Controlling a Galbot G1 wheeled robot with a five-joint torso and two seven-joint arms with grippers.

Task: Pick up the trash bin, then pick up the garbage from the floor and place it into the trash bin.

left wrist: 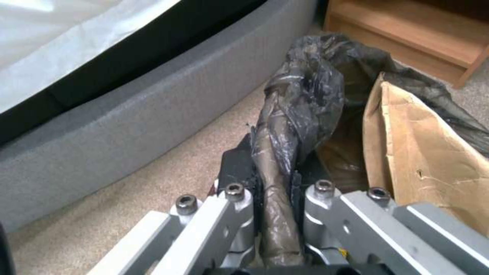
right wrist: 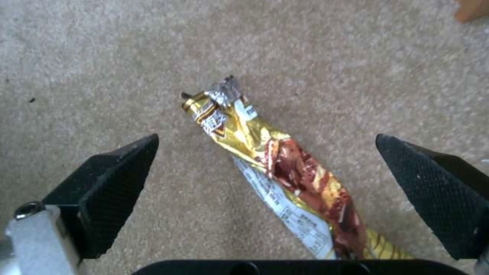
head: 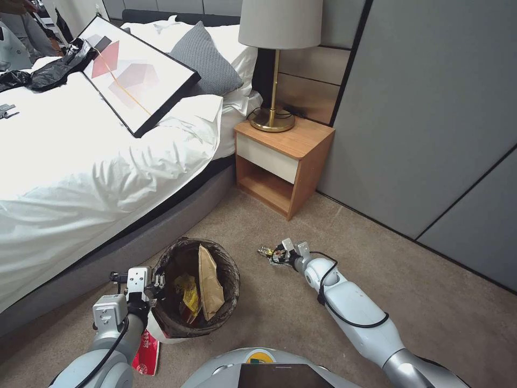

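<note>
Already the left gripper clamps the trash bin's near-left rim, a paper bag inside. To its right, the right gripper gapes over a gold wrapper, seemingly ungrasped.

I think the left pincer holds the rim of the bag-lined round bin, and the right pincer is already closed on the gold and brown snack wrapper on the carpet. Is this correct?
Not fully. The left pincer does grip the rim of the bag-lined round bin, but the right pincer is open: the right wrist view shows its fingers spread on both sides of the gold and brown snack wrapper, not touching it.
</note>
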